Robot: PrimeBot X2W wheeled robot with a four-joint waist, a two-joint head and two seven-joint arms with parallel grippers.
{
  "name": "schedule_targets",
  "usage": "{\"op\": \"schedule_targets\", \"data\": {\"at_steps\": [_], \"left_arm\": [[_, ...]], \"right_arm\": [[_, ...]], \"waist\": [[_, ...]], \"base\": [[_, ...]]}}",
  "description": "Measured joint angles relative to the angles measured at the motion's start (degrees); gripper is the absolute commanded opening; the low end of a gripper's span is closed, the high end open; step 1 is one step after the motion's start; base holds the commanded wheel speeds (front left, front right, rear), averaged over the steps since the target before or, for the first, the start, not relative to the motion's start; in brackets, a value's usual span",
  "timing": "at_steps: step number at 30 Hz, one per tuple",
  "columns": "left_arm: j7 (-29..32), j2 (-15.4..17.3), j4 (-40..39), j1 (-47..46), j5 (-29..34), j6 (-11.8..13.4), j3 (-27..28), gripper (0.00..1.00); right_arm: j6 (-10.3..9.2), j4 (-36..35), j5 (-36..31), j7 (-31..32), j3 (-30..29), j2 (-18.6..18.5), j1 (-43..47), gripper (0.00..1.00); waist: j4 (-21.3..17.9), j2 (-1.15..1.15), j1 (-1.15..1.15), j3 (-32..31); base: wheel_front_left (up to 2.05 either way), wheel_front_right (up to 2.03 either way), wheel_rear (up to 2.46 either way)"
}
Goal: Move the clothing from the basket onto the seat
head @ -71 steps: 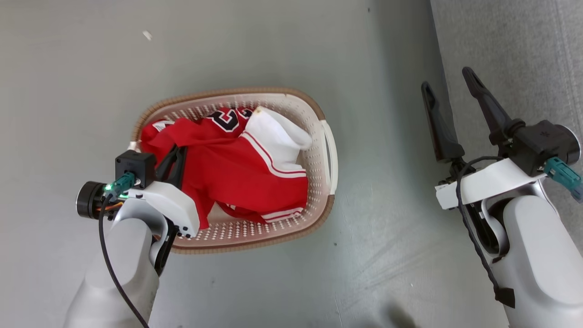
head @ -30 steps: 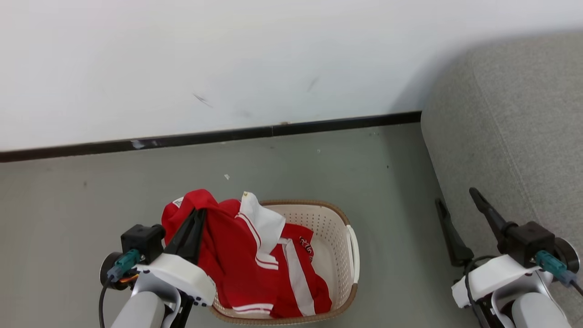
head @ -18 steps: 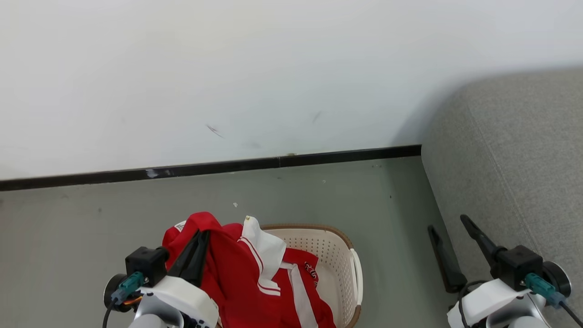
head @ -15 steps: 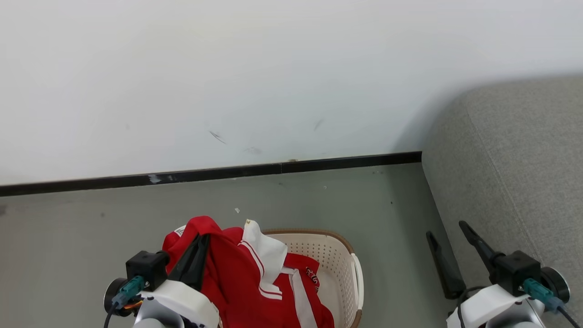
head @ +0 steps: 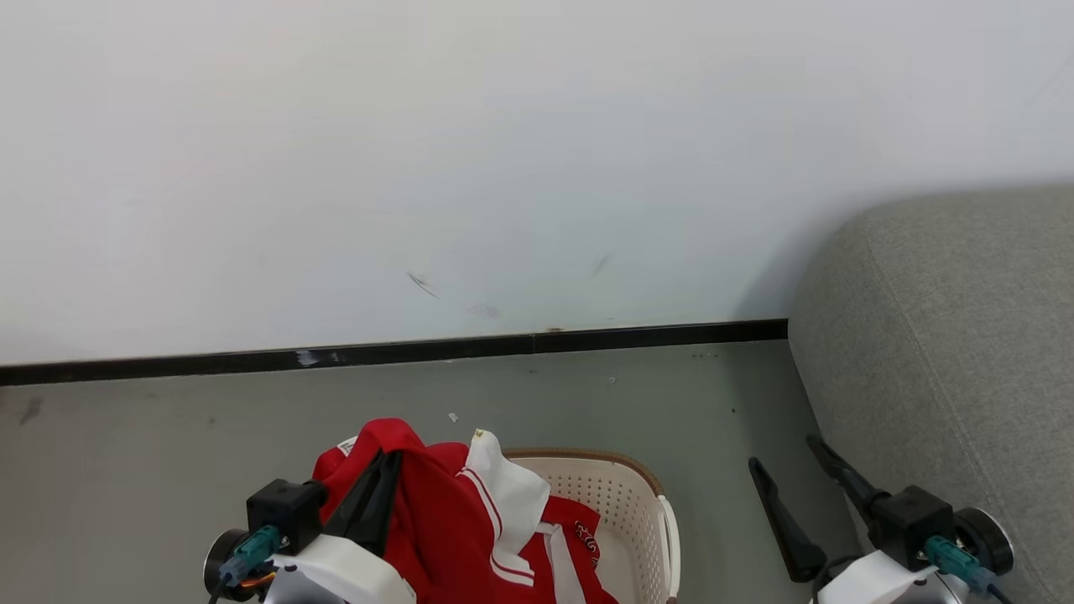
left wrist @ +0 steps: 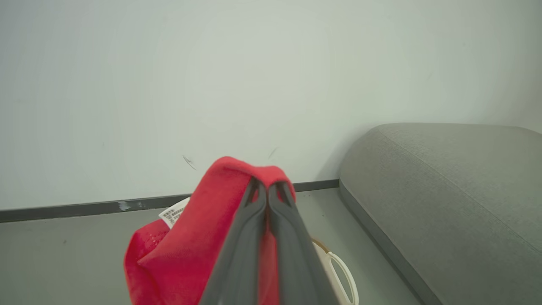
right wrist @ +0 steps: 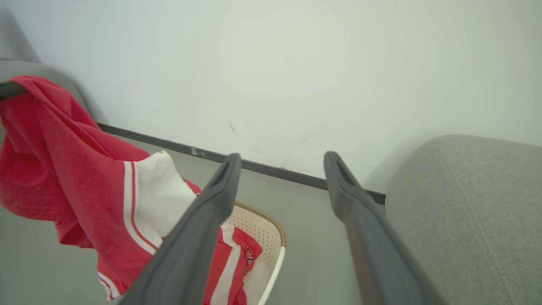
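Above the laundry basket (head: 625,495), at the lower left of the head view, a red garment (head: 432,520) with white stripes and a white panel hung lifted. Its top fold was pinched between the closed fingers of the left gripper (left wrist: 267,189). A white care label (left wrist: 173,213) showed on the raised fold. The garment's lower part trailed down toward the basket; whether its hem reached the bottom could not be determined, as the frame edge cut it off. A second red piece (right wrist: 239,254), with a white stripe and small dark lettering, lay inside the basket against its perforated cream wall. The basket, brown-rimmed with a white side handle (head: 669,537), stood on the grey floor (head: 168,436). The right gripper (head: 782,450) hovered to the right of the basket, jaws spread wide and holding nothing. It was positioned just beside the rounded arm of the grey fabric sofa (head: 948,335), which stood near the basket on that side. A black skirting strip (head: 419,350) ran along the foot of the white wall (head: 503,168) behind.
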Motion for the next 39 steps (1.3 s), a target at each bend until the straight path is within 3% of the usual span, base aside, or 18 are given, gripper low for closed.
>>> {"op": "schedule_targets", "data": {"at_steps": [8, 18, 39], "left_arm": [[1.3, 0.2, -3.1, 1.1, 0.0, 0.4, -1.2, 0.00], [3.4, 0.3, -8.0, 1.1, 0.5, 0.4, -4.3, 0.00], [7.8, 0.6, -17.4, 1.0, -2.1, -0.2, -13.4, 0.00]], "right_arm": [[0.00, 0.6, 0.0, 0.0, 6.9, -0.4, -0.5, 1.00], [0.01, 2.3, 0.0, 0.0, 17.7, -0.1, -7.7, 1.00], [0.02, 7.4, 4.3, 0.0, 29.8, 1.6, -13.9, 1.00]], "waist": [[1.1, 0.00, 0.00, -0.4], [2.6, 0.00, 0.00, -0.3], [5.5, 0.00, 0.00, 0.1]], "base": [[0.00, 0.00, 0.00], [0.00, 0.00, 0.00], [0.00, 0.00, 0.00]]}}
